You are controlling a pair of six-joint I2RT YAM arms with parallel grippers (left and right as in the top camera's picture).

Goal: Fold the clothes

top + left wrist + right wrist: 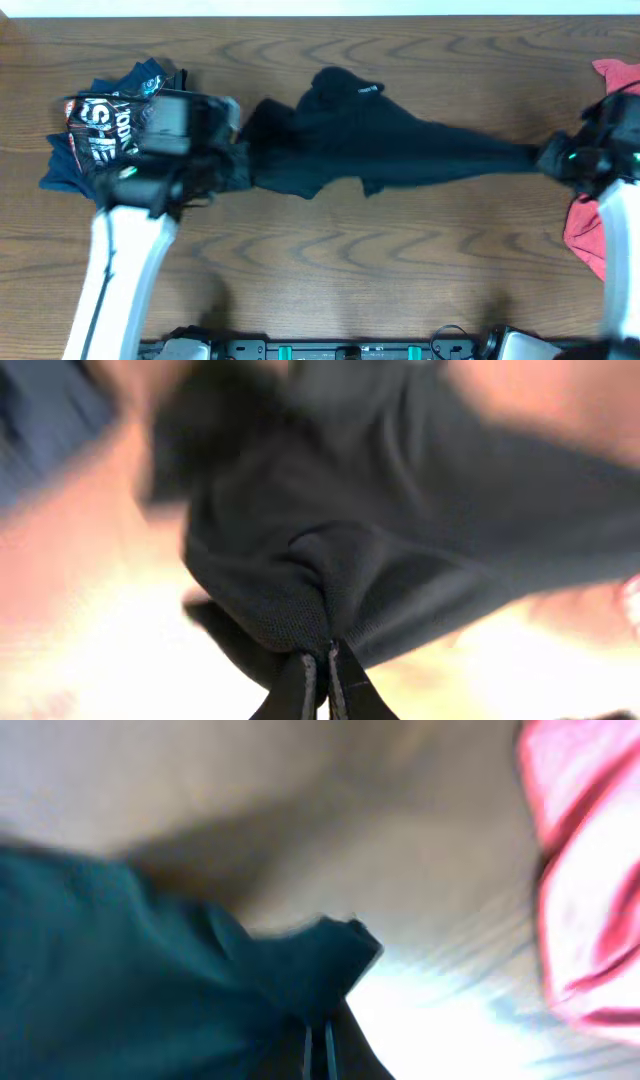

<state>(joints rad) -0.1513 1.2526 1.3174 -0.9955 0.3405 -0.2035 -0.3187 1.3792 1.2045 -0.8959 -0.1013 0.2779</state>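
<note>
The black T-shirt [380, 140] is stretched across the middle of the table between my two grippers, bunched and wrinkled. My left gripper [240, 160] is shut on its left end; in the left wrist view the dark fabric [330, 560] is pinched between the closed fingers [320, 670]. My right gripper [545, 158] is shut on its right end; in the right wrist view the cloth [150, 980] looks teal-dark and runs into the closed fingers [318, 1045]. A small white label [368, 88] shows on the shirt's far edge.
A navy printed garment [100, 130] lies crumpled at the far left under my left arm. A coral-red garment [590, 225] lies at the right edge, also in the right wrist view [590, 890]. The wooden table [350, 280] extends toward the front.
</note>
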